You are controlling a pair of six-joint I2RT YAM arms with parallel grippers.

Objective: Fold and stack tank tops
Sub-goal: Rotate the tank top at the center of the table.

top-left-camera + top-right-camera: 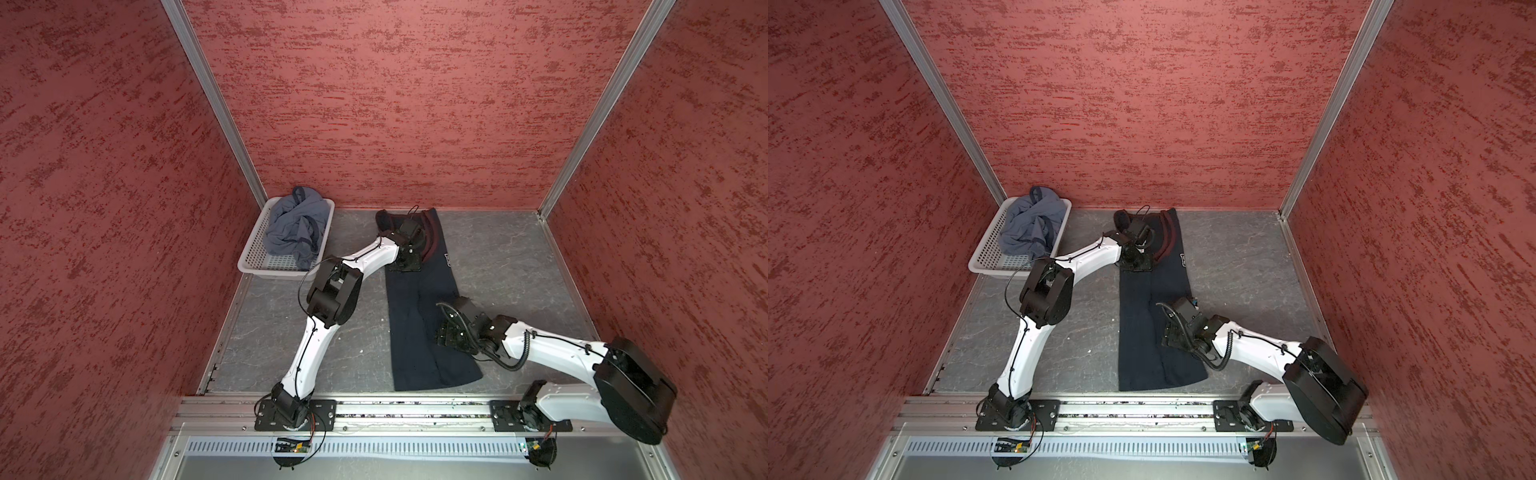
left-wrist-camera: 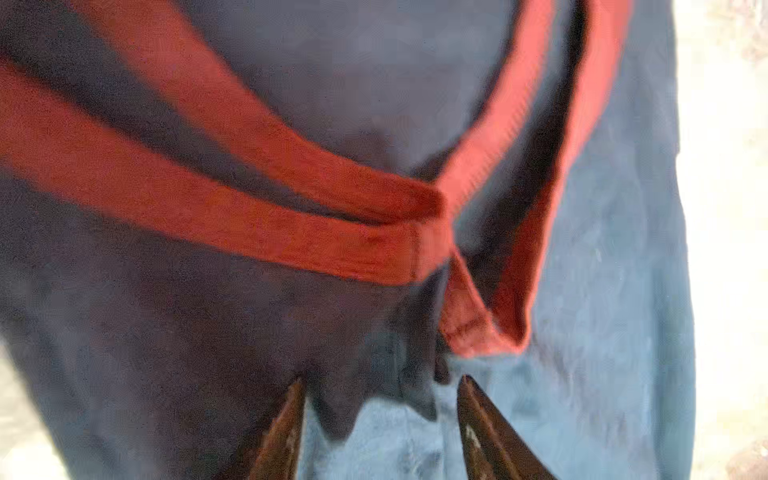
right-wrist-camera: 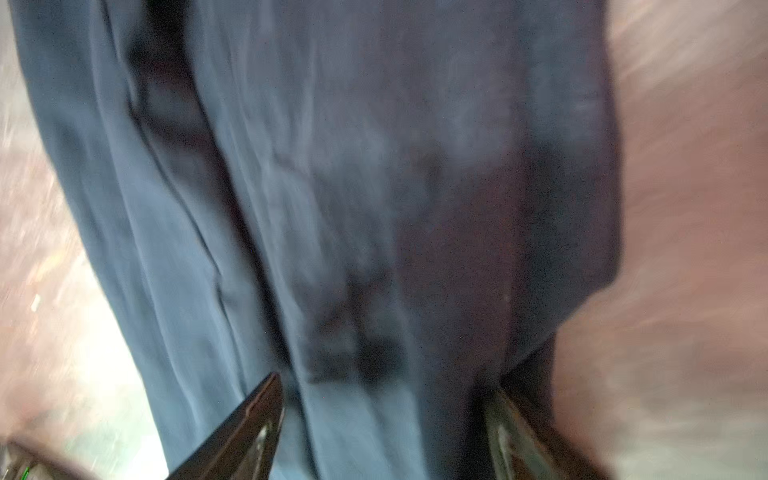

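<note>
The dark navy tank top (image 1: 411, 332) (image 1: 1142, 353) lies on the grey table as a long narrow strip, folded lengthwise, with its maroon trim (image 2: 249, 232) at the far end. My left gripper (image 1: 405, 264) (image 2: 382, 380) hovers low over that far end just below the armhole trim, fingers apart with cloth under them. My right gripper (image 1: 446, 334) (image 3: 386, 380) stands open over the strip's right edge near its lower half. The slate blue-grey tank top (image 1: 297, 228) (image 1: 1030, 228) sits crumpled in the basket.
The white perforated basket (image 1: 249, 268) (image 1: 980, 266) stands in the back left corner. Red textured walls close in three sides. An aluminium rail (image 1: 415, 409) carrying both arm bases runs along the front edge. Bare grey table lies on either side of the strip.
</note>
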